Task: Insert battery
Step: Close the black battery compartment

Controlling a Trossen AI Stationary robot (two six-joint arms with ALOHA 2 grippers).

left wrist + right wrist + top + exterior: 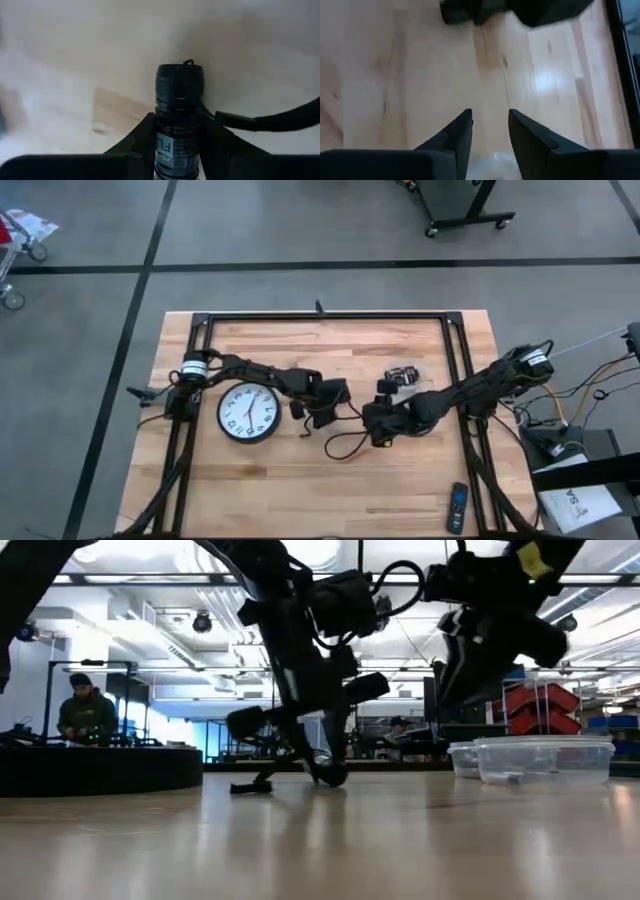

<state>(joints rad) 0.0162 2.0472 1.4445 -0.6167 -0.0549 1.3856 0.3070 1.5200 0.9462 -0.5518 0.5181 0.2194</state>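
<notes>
High view: wooden desk (300,470) w/ black frame. Left arm reaches in from left edge, past a round wall clock (249,413) lying face-up; left tool (322,412) sits just right of clock, near desk centre. Right arm comes in from right edge; right tool (380,425) near centre, close to left tool but apart. Small dark object (404,374) lies just beyond right arm, poss. battery holder, too small to tell. Remote (457,507) at near right edge of desk.

Low view: both arms hang down from above, left arm's tip at or just above desk surface. Clear plastic bin (545,758) at right. Person (86,715) in room behind, at left.

Left wrist view: left tool clamped on black flashlight (179,115), barrel between the two fingers (137,137), tail end pointing out over the wood. Black cable (280,117) beside it.

Right wrist view: right tool (490,127) spread apart, nothing between fingers, over bare wood; dark shape (515,10), prob. other arm, farther off.
</notes>
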